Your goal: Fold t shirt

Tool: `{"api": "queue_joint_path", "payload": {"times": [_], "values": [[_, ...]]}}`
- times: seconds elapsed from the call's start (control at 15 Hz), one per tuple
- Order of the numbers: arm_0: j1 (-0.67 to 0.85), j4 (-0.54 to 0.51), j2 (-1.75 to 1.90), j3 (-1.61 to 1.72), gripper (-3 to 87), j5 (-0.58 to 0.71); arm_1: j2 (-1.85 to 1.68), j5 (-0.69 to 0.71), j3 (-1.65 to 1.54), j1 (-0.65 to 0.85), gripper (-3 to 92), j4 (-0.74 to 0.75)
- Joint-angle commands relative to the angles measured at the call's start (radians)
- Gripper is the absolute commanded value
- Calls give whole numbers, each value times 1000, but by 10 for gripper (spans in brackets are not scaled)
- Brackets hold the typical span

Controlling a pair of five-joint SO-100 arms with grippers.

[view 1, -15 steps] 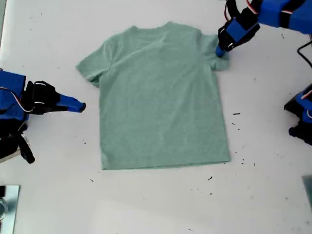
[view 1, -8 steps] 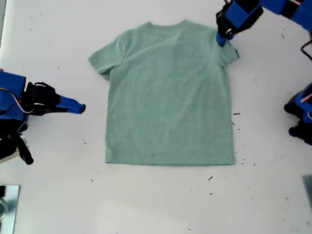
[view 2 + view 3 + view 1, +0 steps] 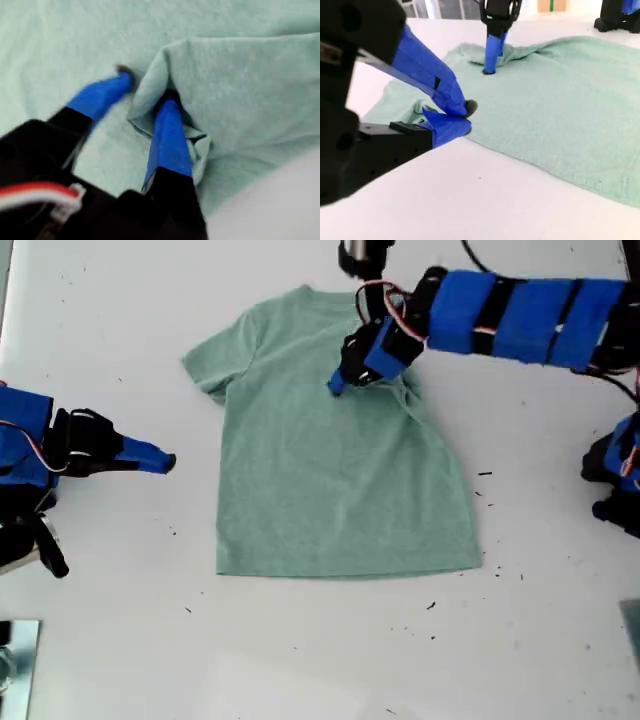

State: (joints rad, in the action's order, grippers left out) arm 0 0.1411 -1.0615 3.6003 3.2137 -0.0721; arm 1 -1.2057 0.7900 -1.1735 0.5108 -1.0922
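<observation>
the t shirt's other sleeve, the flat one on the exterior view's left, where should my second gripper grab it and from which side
Take the sleeve at its outer hem, coming in low from the exterior view's left, where my second gripper waits with jaws nearly closed. That edge of the t shirt lies flat on the table and faces the gripper, so one jaw could probably slide under it.

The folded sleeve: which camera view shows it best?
The first wrist view: the folded sleeve fills it, with my first gripper around its edge. The exterior view shows it small; the second wrist view, distant behind the gripper.
</observation>
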Motion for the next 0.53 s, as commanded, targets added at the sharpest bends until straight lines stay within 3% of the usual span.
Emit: {"api": "queue_joint_path", "payload": {"times": [0.0, 0.13, 0.47], "values": [[8, 0, 5, 5, -1, -15, -5, -25, 91, -58, 373, -17], [2, 0, 5, 5, 1, -15, -149, 0, 265, -61, 303, -296], [15, -2, 5, 5, 33, -15, -690, 5, 97, -57, 235, -466]]}}
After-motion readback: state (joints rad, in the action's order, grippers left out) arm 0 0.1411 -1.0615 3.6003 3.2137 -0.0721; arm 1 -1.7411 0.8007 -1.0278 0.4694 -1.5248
